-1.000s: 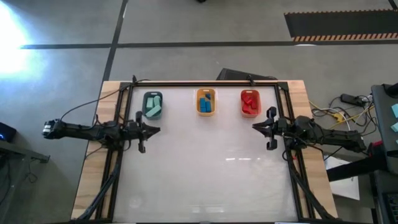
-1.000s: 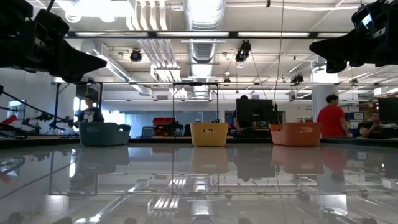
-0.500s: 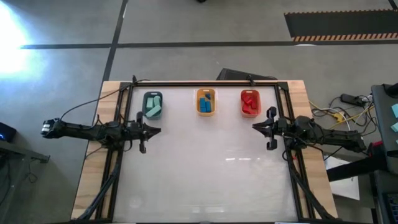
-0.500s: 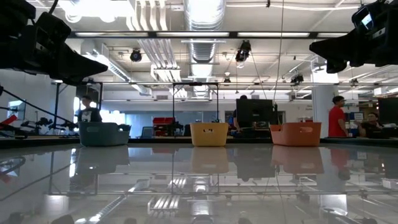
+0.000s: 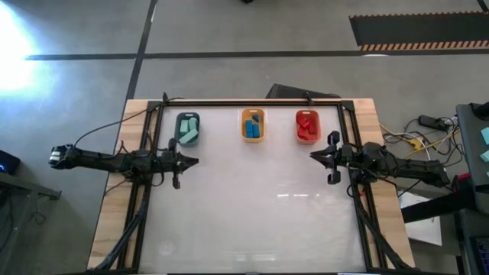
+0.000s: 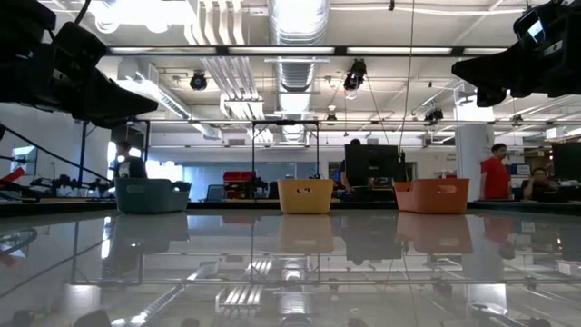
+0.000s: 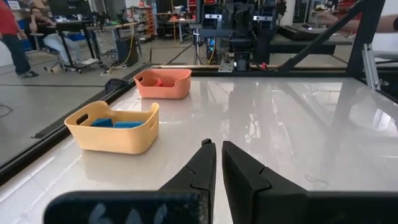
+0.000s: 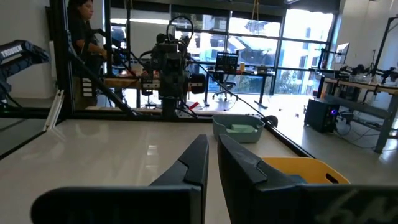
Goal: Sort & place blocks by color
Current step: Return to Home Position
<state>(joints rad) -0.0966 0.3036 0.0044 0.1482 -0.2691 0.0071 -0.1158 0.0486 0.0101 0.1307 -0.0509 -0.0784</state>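
The blocks lie sorted in three trays at the table's far side. Mint blocks (image 5: 189, 134) lie in the dark teal tray (image 5: 178, 127), blue blocks (image 5: 254, 131) in the yellow-orange tray (image 5: 244, 124), and red blocks (image 5: 308, 127) in the orange-red tray (image 5: 298, 125). My left gripper (image 5: 195, 160) hovers shut and empty near the table's left edge, just nearer than the teal tray; it points right. My right gripper (image 5: 312, 155) hovers shut and empty near the right edge, pointing left. Both are well above the table in the low view, the left (image 6: 150, 95) and the right (image 6: 458, 68).
The white tabletop (image 5: 252, 206) spreads between and in front of the arms. A black frame (image 5: 252, 101) runs round the table behind the trays. People stand in the room beyond the table (image 6: 495, 173).
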